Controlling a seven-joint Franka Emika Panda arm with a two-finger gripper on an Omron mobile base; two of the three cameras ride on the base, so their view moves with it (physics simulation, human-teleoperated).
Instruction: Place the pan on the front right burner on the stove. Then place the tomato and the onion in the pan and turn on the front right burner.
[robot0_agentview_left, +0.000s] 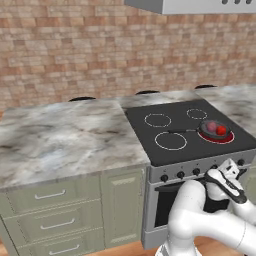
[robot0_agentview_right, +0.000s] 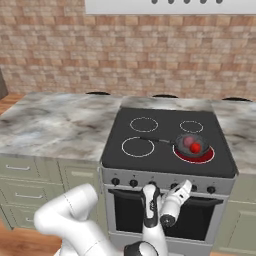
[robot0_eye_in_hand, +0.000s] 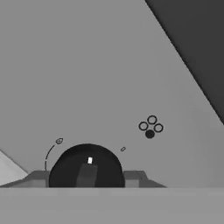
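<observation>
The pan (robot0_agentview_left: 216, 132) sits on the front right burner (robot0_agentview_left: 223, 139) of the stove (robot0_agentview_left: 185, 147), and the burner's ring glows red. Inside the pan lie the red tomato (robot0_agentview_left: 221, 130) and the pinkish onion (robot0_agentview_left: 211, 125). The right base view shows the same pan (robot0_agentview_right: 186, 149), tomato (robot0_agentview_right: 195, 147) and onion (robot0_agentview_right: 188, 142). My gripper (robot0_agentview_left: 230, 166) is pressed against the silver front panel below that burner. In the hand view my gripper (robot0_eye_in_hand: 87, 178) is shut on a black knob (robot0_eye_in_hand: 86, 166), a finger on each side of it.
More black knobs (robot0_agentview_right: 133, 183) line the panel to the left. Three other burner rings (robot0_agentview_left: 171, 141) are unlit. The pan's thin handle (robot0_agentview_left: 182, 131) points left over the cooktop. Marble counters (robot0_agentview_left: 65, 140) flank the stove, with a hood (robot0_agentview_left: 200, 5) above.
</observation>
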